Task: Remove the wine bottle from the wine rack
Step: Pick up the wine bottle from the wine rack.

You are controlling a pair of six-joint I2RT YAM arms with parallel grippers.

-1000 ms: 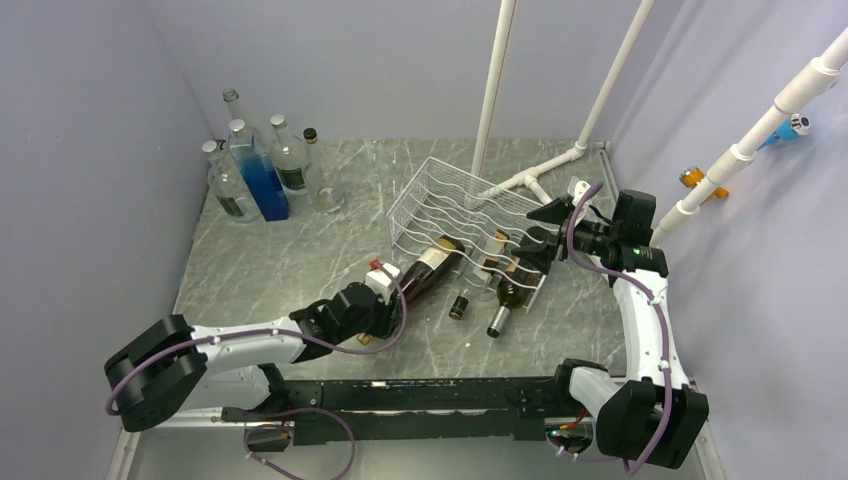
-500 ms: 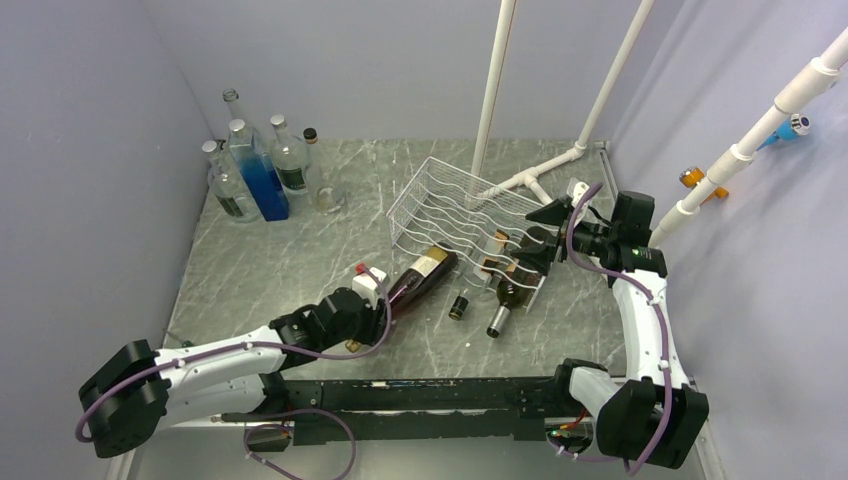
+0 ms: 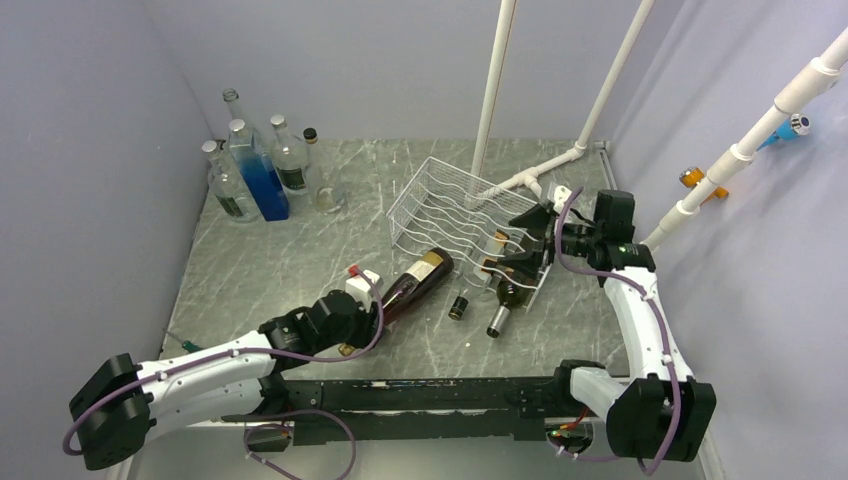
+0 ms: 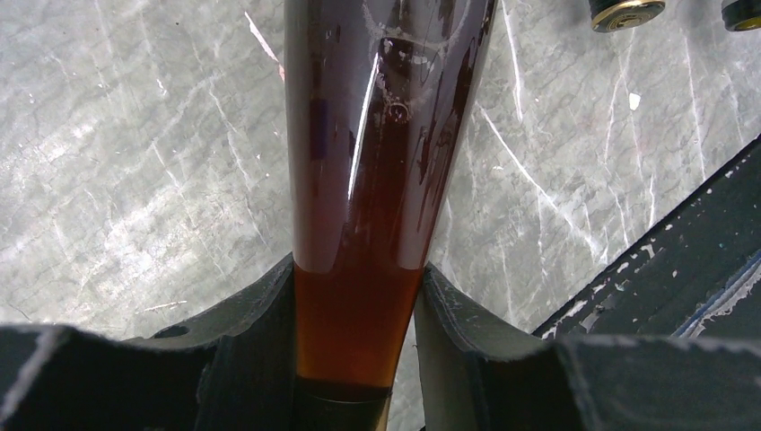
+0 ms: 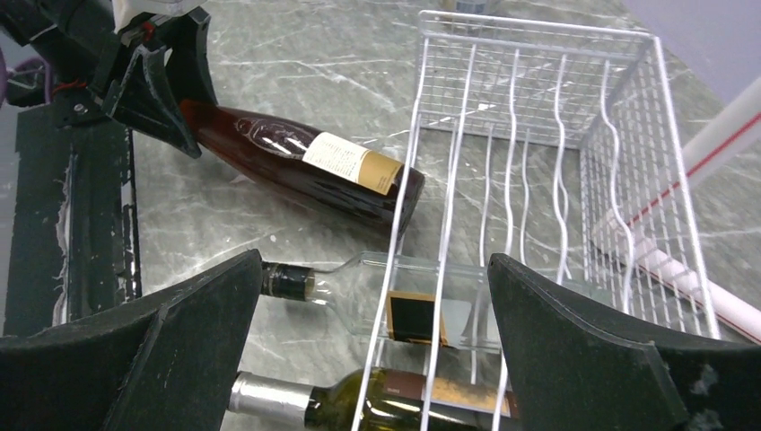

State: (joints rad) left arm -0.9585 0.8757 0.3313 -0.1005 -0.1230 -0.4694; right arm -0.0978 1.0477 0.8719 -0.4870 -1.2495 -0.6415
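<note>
The white wire wine rack (image 3: 455,200) stands mid-table and also shows in the right wrist view (image 5: 538,135). A dark brown wine bottle (image 3: 415,280) with a cream label lies tilted, its base at the rack's near edge (image 5: 305,162). My left gripper (image 3: 368,308) is shut on its neck, and the amber glass sits tight between the fingers in the left wrist view (image 4: 356,332). My right gripper (image 3: 520,250) hangs open and empty over the rack's right end (image 5: 374,260). Below it, a clear bottle (image 5: 404,296) and a green bottle (image 5: 431,400) lie in the rack.
Several clear bottles and a blue one (image 3: 255,170) stand at the back left. White plastic pipes (image 3: 490,100) rise behind the rack and at the right. A black rail (image 3: 420,395) runs along the near edge. Walls close in on the left, back and right.
My left arm has drawn back toward the near left, pulling the brown bottle out along with it. My right gripper has shifted a little left over the rack.
</note>
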